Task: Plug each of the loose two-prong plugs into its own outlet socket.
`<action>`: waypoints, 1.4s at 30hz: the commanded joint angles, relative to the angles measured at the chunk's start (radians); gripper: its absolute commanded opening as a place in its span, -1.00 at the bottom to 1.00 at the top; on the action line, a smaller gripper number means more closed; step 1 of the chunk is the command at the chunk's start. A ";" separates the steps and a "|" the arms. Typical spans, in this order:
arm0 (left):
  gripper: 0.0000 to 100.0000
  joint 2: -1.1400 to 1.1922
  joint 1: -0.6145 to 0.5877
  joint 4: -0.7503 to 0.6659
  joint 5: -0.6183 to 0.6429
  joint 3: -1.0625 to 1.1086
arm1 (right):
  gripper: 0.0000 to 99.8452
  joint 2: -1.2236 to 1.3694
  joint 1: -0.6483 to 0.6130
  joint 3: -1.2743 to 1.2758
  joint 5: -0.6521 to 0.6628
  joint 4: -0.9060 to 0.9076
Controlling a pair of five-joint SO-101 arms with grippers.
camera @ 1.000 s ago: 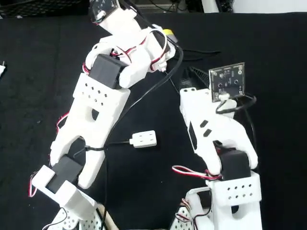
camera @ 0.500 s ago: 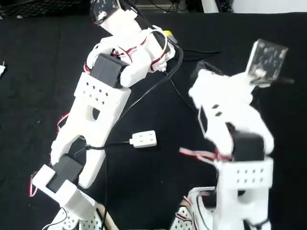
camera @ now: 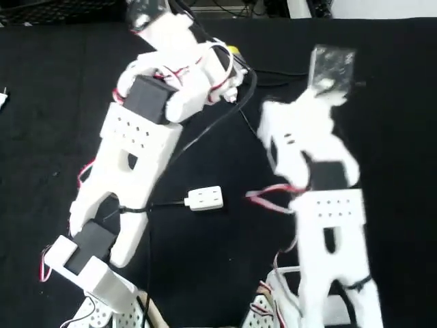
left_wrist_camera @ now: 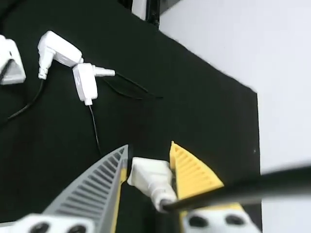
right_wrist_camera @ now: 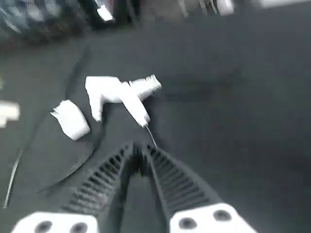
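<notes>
Plug [left_wrist_camera: 148,175] gripped in left jaws, cord [left_wrist_camera: 243,187] trailing

— How's the light over the table [camera: 41,171]?
— Bright and even from above. The left arm [camera: 136,143] and right arm [camera: 331,225] glare white against its black cloth, and I can make out no shadows on it.
— And past its far edge?
— Mostly dark clutter, with a bright white surface at the right. The plug [left_wrist_camera: 148,172] clamped in the left gripper [left_wrist_camera: 149,148] shines too.
</notes>
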 commanded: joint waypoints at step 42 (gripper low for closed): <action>-0.94 -0.029 -0.039 0.100 -0.193 -0.208 | -0.98 0.157 -0.160 0.421 0.545 -1.390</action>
